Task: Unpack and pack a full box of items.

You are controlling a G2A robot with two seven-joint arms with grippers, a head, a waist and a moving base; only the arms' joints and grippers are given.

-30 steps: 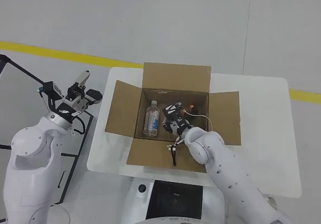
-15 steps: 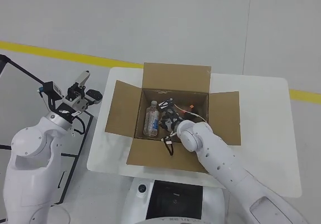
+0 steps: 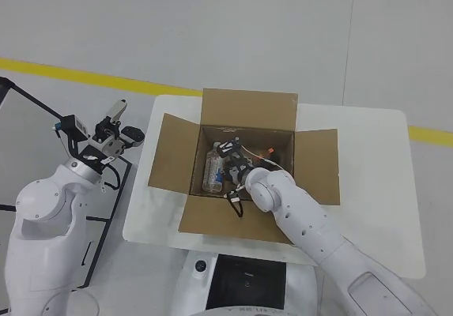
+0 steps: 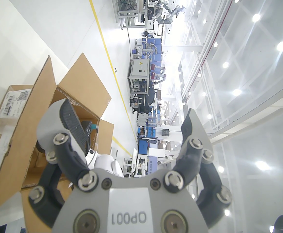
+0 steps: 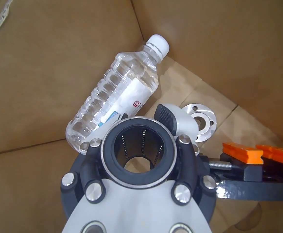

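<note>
Mostly hidden behind gripped black ring [image 5: 134, 146]: right gripper [image 5: 143, 120]; left gripper [image 4: 128, 115] spread open.

Brown cardboard box [image 3: 250, 107]. Clear bottle [image 5: 122, 95], white cap, white label with red and blue marks. Black ring [image 5: 137, 151], silver rim. Silver flange [image 5: 199, 122]. Black clamp [image 5: 253, 187], orange blocks. White table [image 3: 368, 134]. Yellow floor line [image 3: 52, 70].

Inside the box [image 3: 246, 107], the water bottle's [image 5: 122, 93] base is beside the black sleeve [image 5: 137, 150] that's clamped in the right gripper's [image 5: 143, 115] jaws. The metal flange [image 5: 203, 124], also in the box, is half covered by one jaw. The orange-padded vise [image 5: 253, 168] runs off the wrist view's edge, so no idea how long it is.
</note>
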